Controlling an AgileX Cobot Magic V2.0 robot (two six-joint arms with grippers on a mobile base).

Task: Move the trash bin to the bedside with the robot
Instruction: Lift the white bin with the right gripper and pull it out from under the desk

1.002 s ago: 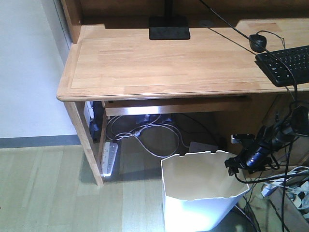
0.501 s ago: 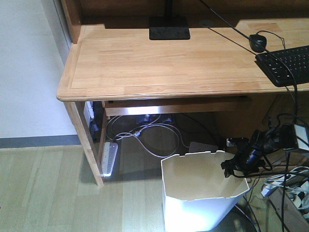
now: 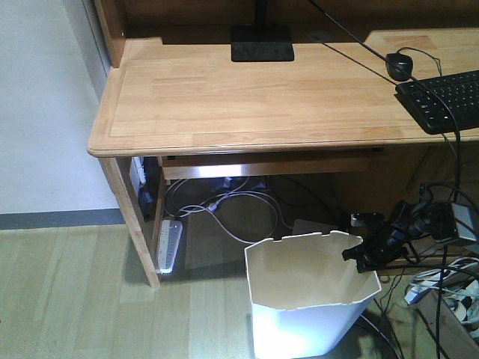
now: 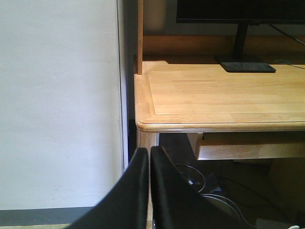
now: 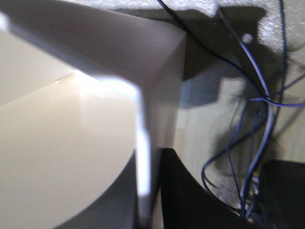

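1. Front view
   - The right tool (image 3: pixel 358 256) sits on the right-hand rim of the trash bin (image 3: pixel 299 329).
   - The bin stands on the floor below the front edge of the surface (image 3: pixel 247 97); its body lies left of and below the tool.
   - Compared with a second ago, the arm is lower and the bin's rim has slid slightly left, away from the cables (image 3: pixel 441 277) behind the tool.
   - My reading: the grip is taken and the drag has only just begun.
   - No bed shows in any view, so nearly the whole haul remains.
2. Left wrist view
   - The left tool (image 4: pixel 149 155) has its fingers together and holds nothing.
   - It hangs in the air, with the surface's corner above and beyond it and the wall (image 4: pixel 57 95) to its left.
   - It looks idle.
3. Right wrist view
   - The right tool is clamped on the bin's thin white wall.
   - One dark finger (image 5: pixel 190 200) is outside the wall and the other is inside.
   - Blue cables run just right of the tool, and I judge they could snag as the bin travels.
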